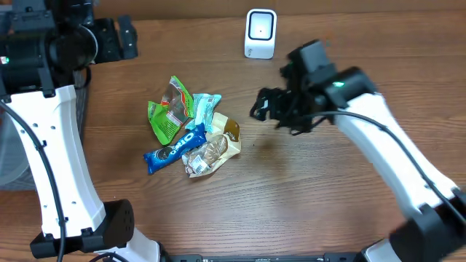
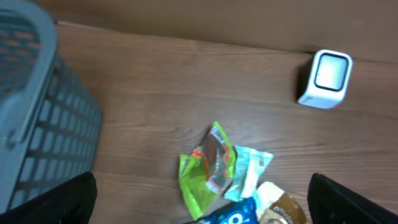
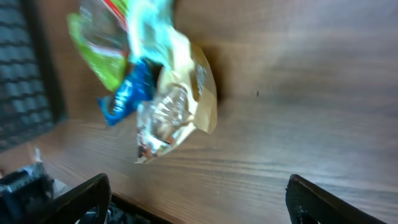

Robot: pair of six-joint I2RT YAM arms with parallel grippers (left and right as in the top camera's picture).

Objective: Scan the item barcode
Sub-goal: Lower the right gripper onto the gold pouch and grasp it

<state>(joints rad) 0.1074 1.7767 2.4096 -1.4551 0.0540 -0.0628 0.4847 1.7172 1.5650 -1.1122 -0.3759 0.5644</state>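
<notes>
**Overhead.** The snack packets lie in one heap on the wooden table (image 1: 328, 211), left of centre.
- A green packet (image 1: 164, 118) sits at the far left of the heap, with a pale blue packet (image 1: 204, 109) touching its right side.
- A blue Oreo packet (image 1: 173, 150) lies along the near side.
- A tan packet (image 1: 227, 138) and a clear crinkled wrapper (image 1: 200, 161) are at the right.

The white barcode scanner (image 1: 261, 33) stands at the far edge, well apart from the heap. The right gripper (image 1: 263, 108) hangs just right of the heap, near the tan packet and touching nothing. The left gripper (image 1: 120, 38) is at the far left corner, well apart from the packets.

**Left wrist.** Its fingers (image 2: 62, 199) stand at the lower corners, spread wide with nothing between them. A grey slatted basket (image 2: 37, 112) is at the left. The scanner is at the far right, and the heap lies near, between the fingers but below them.

**Right wrist.** The picture is blurred. The fingers (image 3: 81, 199) are spread wide and hold nothing. The tan packet and clear wrapper lie beyond them on the table.
</notes>
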